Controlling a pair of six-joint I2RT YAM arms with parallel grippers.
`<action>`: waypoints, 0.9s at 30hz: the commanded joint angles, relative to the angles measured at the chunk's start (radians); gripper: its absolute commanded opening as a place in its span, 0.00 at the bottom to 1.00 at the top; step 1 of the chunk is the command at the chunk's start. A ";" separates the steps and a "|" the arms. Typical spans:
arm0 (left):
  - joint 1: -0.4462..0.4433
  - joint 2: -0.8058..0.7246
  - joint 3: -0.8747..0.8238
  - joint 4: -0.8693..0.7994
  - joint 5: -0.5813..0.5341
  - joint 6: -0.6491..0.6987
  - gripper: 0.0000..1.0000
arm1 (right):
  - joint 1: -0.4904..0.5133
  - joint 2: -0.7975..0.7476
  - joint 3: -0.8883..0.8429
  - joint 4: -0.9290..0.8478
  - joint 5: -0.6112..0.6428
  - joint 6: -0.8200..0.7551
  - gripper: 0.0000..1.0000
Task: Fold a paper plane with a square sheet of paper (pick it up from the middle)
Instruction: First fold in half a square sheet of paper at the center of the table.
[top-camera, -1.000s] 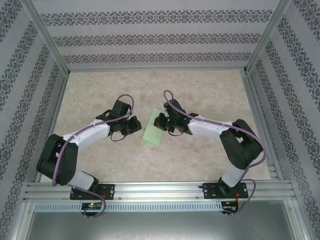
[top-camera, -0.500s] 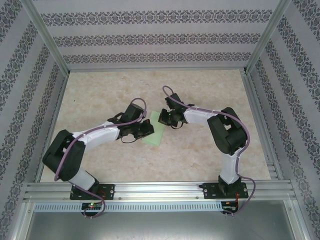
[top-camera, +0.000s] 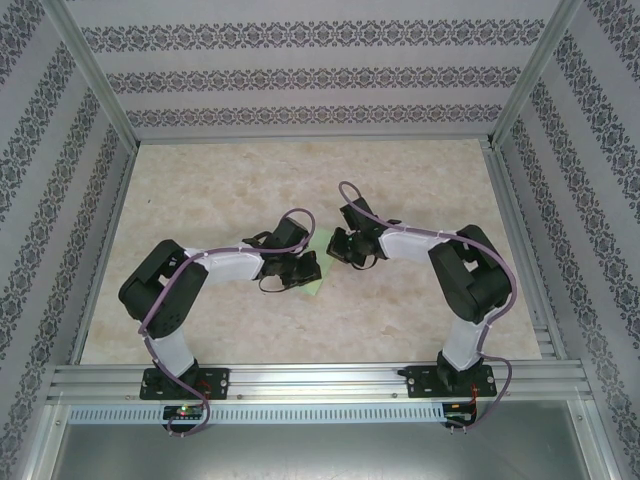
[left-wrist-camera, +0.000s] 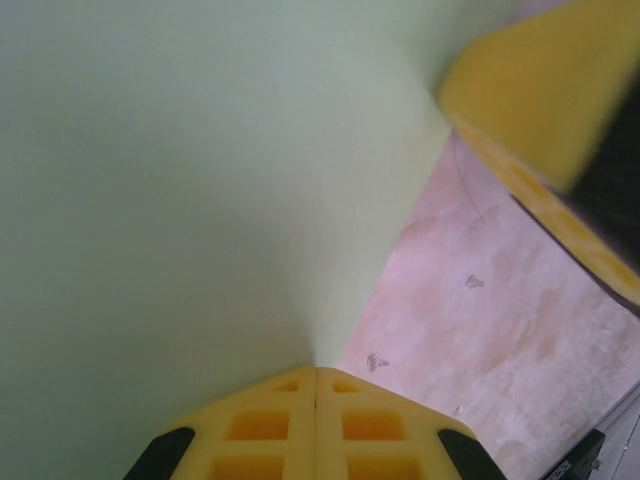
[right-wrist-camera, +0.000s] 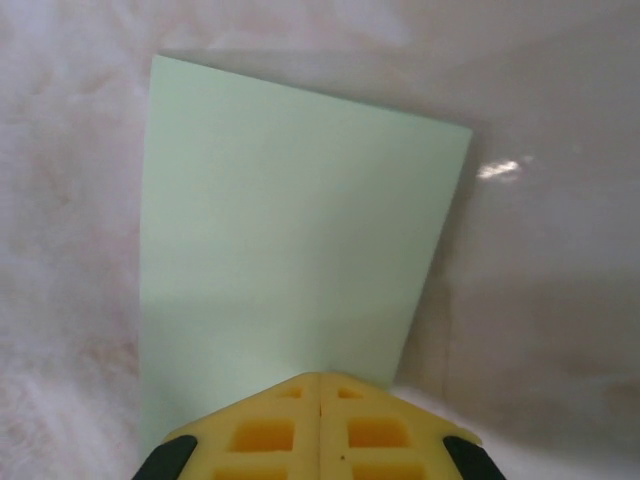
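Observation:
The square sheet of paper (top-camera: 314, 289), pale mint green, lies flat mid-table and is mostly hidden under both grippers. In the right wrist view the paper (right-wrist-camera: 300, 220) looks like an upright rectangle. My left gripper (top-camera: 305, 270) is shut, its yellow tips (left-wrist-camera: 316, 370) down at the right edge of the paper (left-wrist-camera: 200, 200). My right gripper (top-camera: 338, 247) is shut too, its tips (right-wrist-camera: 320, 376) resting on the sheet near the near right corner. One yellow finger of the right gripper (left-wrist-camera: 530, 90) shows at the upper right of the left wrist view.
The beige marbled table (top-camera: 200, 190) is boxed in by patterned walls on three sides. An aluminium rail (top-camera: 320, 380) carrying both arm bases runs along the near edge. Purple cables loop over both arms.
My left arm has swept right from beside the sheet onto it, and its jaws have closed. The right gripper has shifted slightly right and stays shut on the sheet's far side.

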 joint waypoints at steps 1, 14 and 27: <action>-0.021 0.010 0.028 0.049 0.005 -0.017 0.01 | -0.009 -0.044 -0.014 0.101 -0.090 -0.048 0.02; -0.025 0.022 0.027 0.059 -0.019 -0.026 0.00 | -0.009 -0.022 -0.078 0.116 -0.179 -0.121 0.00; -0.024 0.045 0.029 0.088 -0.019 -0.041 0.00 | -0.003 0.044 -0.062 0.084 -0.177 -0.149 0.00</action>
